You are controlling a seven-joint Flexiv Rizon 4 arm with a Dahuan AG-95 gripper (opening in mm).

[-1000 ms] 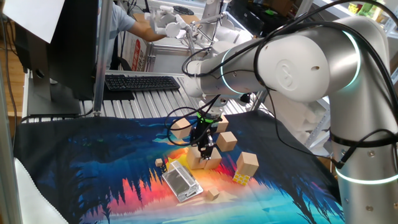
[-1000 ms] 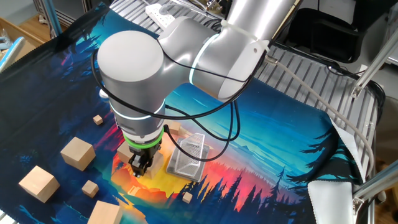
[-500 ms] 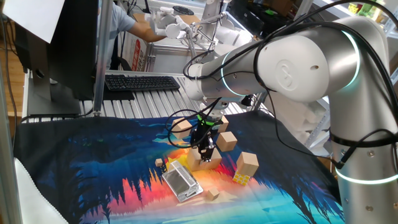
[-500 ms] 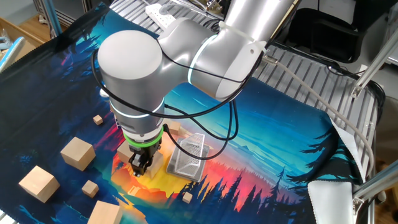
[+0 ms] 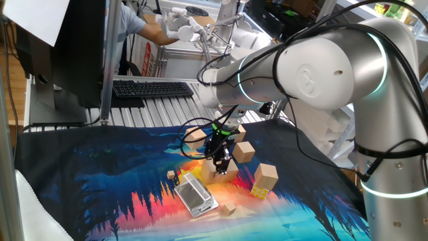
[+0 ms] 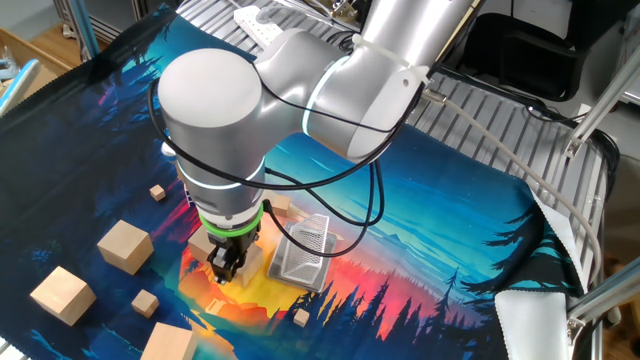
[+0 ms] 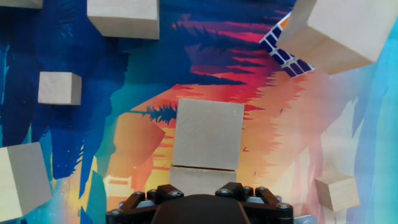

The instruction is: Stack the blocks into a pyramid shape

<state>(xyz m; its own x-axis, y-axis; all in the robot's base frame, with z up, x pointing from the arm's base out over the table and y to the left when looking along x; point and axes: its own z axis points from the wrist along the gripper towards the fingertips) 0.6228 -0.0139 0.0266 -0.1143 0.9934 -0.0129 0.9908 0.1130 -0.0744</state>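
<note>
Two tan wooden blocks lie edge to edge on the orange part of the mat. In the hand view the far block [image 7: 207, 134] is bare, while the near block [image 7: 202, 177] runs in between my black finger mounts. My gripper [image 5: 221, 163] stands straight down on that near block [image 5: 224, 176], shut on it while it rests on the mat. From the other fixed view the gripper [image 6: 228, 265] hides most of the pair. Loose blocks lie around: one [image 6: 125, 245], another [image 6: 62, 294], and one [image 5: 265, 175] resting on the yellow puzzle cube [image 5: 259, 192].
A ribbed silver metal box [image 6: 303, 250] lies right beside the gripper. Tiny wooden cubes [image 6: 146, 302] [image 6: 157, 192] [image 6: 300, 317] are scattered on the mat. More blocks [image 5: 244, 151] [image 5: 194, 139] sit behind the gripper. A keyboard [image 5: 152, 88] lies beyond the mat.
</note>
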